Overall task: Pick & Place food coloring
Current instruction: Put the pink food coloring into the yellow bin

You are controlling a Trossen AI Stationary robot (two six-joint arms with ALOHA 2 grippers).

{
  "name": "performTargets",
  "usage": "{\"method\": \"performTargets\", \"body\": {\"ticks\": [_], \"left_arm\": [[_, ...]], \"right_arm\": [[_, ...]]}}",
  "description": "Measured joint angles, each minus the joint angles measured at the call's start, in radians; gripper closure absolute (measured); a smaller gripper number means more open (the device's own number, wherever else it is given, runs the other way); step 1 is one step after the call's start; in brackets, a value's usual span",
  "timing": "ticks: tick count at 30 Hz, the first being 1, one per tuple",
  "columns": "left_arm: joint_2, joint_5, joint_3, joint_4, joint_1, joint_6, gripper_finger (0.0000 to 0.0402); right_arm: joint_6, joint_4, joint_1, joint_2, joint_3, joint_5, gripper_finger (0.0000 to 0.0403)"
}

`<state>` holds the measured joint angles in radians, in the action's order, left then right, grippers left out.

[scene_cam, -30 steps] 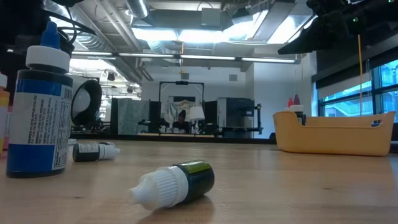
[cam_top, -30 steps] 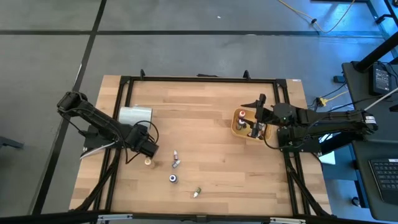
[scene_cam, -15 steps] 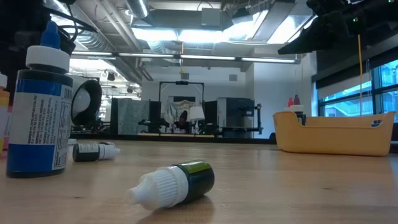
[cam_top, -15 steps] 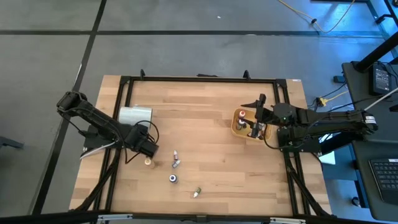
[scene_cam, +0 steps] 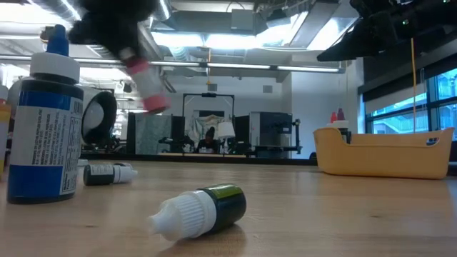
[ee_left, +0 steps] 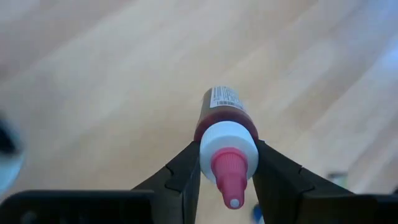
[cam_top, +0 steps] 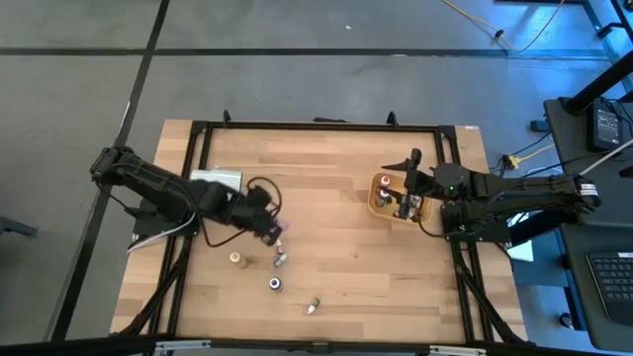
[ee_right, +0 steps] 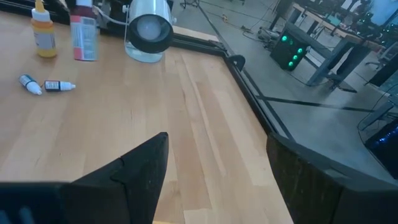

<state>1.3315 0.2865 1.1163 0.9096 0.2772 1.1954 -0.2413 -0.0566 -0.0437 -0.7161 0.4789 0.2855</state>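
High view showed the left gripper (cam_top: 278, 230) out over the table (cam_top: 336, 178), clamped on a red bottle (cam_top: 281, 229). Left wrist view confirmed it: both fingers (ee_left: 180, 174) pinched the red bottle (ee_left: 225, 124) just below its white collar, pink tip pointing back at the camera, bottle off the wood. Low view had that bottle (scene_cam: 148, 87) in the air, tilted, blurred.

On the table just below the left gripper lay a small bottle (cam_top: 280, 261); an orange bottle (cam_top: 235, 258) stood beside it, toward the left arm's base. A blue bottle (cam_top: 275, 284) stood a bit further, and a green bottle (cam_top: 313, 307) lay furthest, toward the front edge. A clear cup (cam_top: 220, 178) lay behind the left gripper.

Right gripper (cam_top: 413, 158) waited well apart, at the tray (cam_top: 378, 204), fingers (ee_right: 134, 168) spread wide, holding nothing. Several bottles (cam_top: 385, 183) stood in the tray, right next to it.
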Motion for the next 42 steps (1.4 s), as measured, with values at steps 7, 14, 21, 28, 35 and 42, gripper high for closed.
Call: {"method": "performTargets", "body": {"ticks": [7, 14, 21, 28, 35, 42], "left_arm": [[0.037, -0.064, 0.007, -0.261, -0.168, -0.355, 0.0285], [0.198, -0.188, 0.065, -0.349, -0.282, -0.567, 0.0285], [0.407, -0.203, 0.291, -0.182, -0.325, -0.736, 0.0285], [0.579, -0.209, 0.478, -0.066, -0.326, -0.837, 0.0282], [0.663, -0.252, 0.582, 0.069, -0.327, -0.842, 0.0281], [0.674, -0.252, 0.586, 0.104, -0.327, -0.801, 0.0277]], "right_arm": [[-0.003, 0.048, 0.000, -0.058, 0.000, 0.000, 0.0130], [-0.003, 0.045, 0.000, -0.120, 0.000, 0.000, 0.0130], [0.036, -0.016, 0.000, -0.133, 0.000, 0.001, 0.0130], [0.103, -0.059, 0.000, -0.133, 0.000, 0.000, 0.0130], [0.135, -0.095, 0.000, -0.133, 0.000, 0.000, 0.0130], [0.135, -0.095, 0.000, -0.133, 0.000, 0.000, 0.0130]]}}
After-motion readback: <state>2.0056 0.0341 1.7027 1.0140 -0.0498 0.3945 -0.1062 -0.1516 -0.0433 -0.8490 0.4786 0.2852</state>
